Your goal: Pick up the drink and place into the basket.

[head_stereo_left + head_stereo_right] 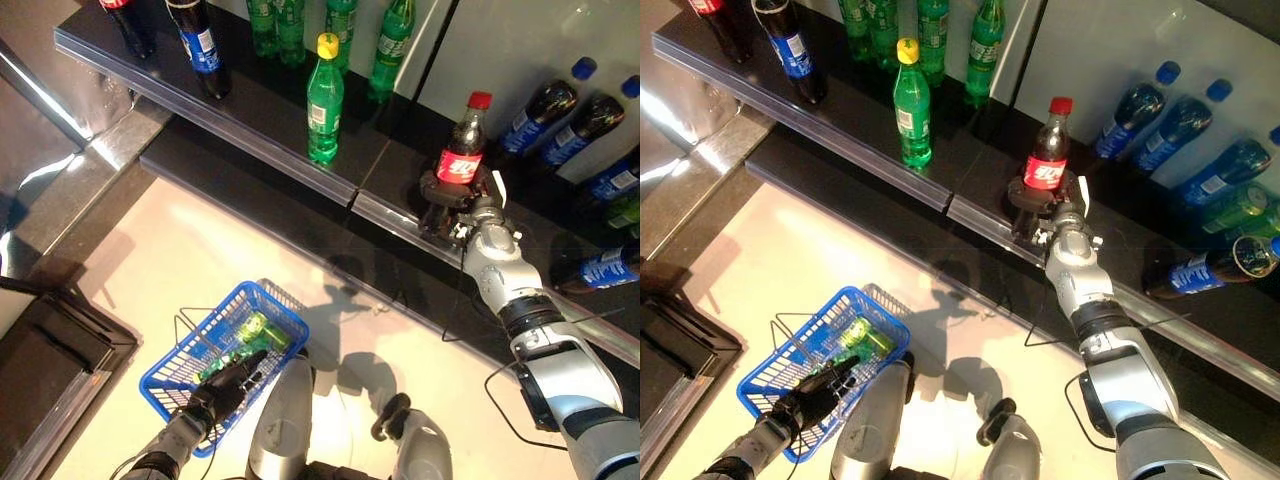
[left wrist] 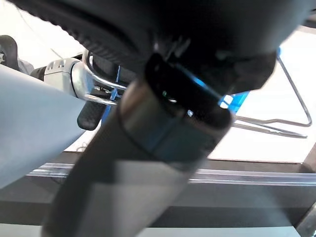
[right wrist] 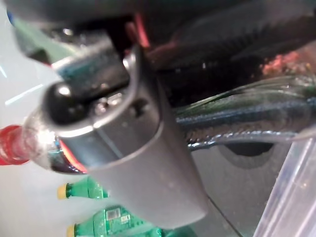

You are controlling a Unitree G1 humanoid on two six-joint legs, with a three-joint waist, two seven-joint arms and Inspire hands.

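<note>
A cola bottle [image 1: 463, 150] with a red cap and red label stands upright on the dark shelf [image 1: 250, 125] at the right. My right hand [image 1: 452, 212] is curled round its lower part; in the right wrist view the thumb [image 3: 138, 163] lies across the dark bottle [image 3: 247, 118]. My left hand [image 1: 225, 385] is shut on the thin wire handles [image 2: 266, 123] of the blue basket [image 1: 170, 365], which hangs low at the left. Green drinks [image 1: 262, 330] lie inside the basket.
A green bottle with a yellow cap [image 1: 324, 100] stands at the shelf's front edge. Dark bottles with blue labels [image 1: 200, 45] and green bottles [image 1: 340, 25] stand further back. Blue-capped bottles [image 1: 570, 110] stand at the right. A dark mat [image 1: 50, 340] lies at the left.
</note>
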